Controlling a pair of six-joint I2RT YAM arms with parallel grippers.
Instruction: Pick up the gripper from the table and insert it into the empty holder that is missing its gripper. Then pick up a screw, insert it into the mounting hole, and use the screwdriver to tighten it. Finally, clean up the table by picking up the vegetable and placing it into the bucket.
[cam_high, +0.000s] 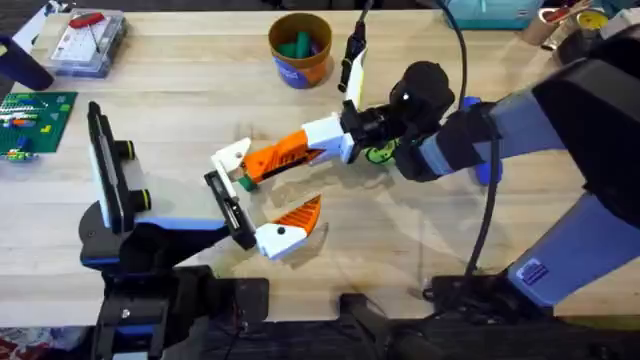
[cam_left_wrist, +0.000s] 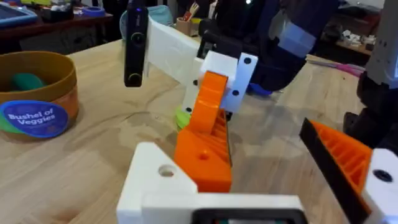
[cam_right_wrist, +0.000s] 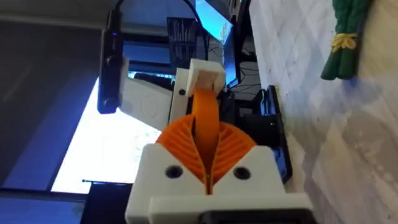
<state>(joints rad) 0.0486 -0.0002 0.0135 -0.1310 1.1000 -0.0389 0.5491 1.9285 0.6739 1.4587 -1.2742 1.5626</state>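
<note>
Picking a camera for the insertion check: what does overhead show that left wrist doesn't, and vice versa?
Overhead only: the circuit board, the clear parts box and the left arm's wrist camera with yellow-ringed lenses. Left wrist only: the words on the bucket label, "Bushel of Veggies", and the hole in the gripper finger's white base. Both: the right hand shut on the gripper finger, the bucket, and the matching finger.

Worktop clutter, far-left side

You have a light wood worktop (cam_high: 180, 100). At its far-left corner sits a clear plastic case (cam_high: 88, 43) with a red-handled tool (cam_high: 88, 19) on top; just beside it, at the left edge, lies a green circuit board (cam_high: 32, 118). The black part with yellow-ringed lenses nearer you is the left arm's wrist camera.
</note>
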